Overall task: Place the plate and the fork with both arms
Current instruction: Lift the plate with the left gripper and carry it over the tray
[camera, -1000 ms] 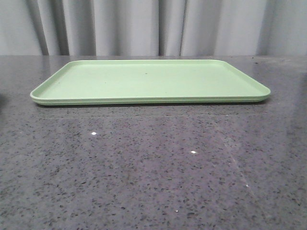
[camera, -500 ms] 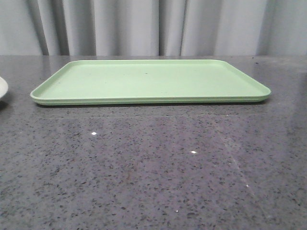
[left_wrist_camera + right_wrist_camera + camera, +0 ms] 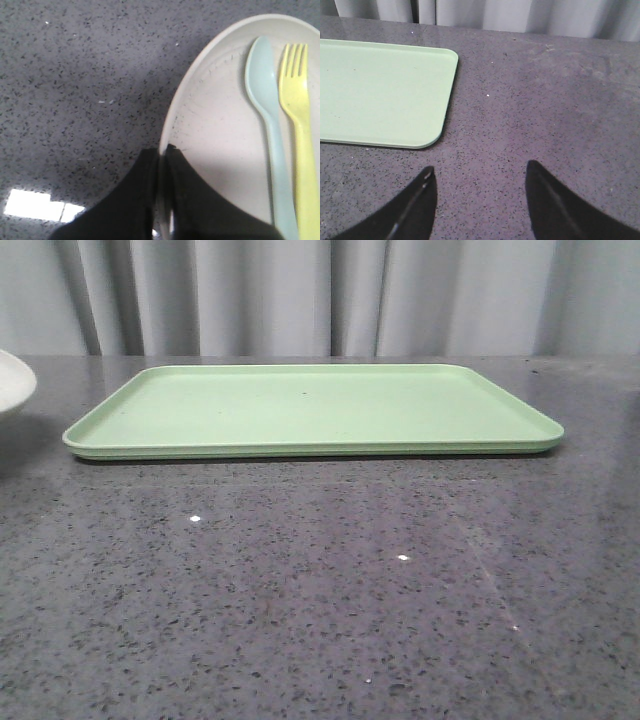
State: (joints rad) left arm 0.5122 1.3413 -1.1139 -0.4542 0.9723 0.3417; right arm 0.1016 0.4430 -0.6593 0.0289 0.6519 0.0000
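Note:
In the left wrist view my left gripper is shut on the rim of the pale beige plate, one finger under it and one inside. The yellow fork and a pale blue spoon lie side by side on the plate. In the front view only the plate's edge shows at the far left, raised above the table, left of the green tray. My right gripper is open and empty over bare counter beside the tray's corner.
The light green tray lies flat at the back middle of the dark speckled counter. Grey curtains hang behind the table.
The plate's edge has come into the front view at the far left and risen, moving toward the tray. The tray has not moved.

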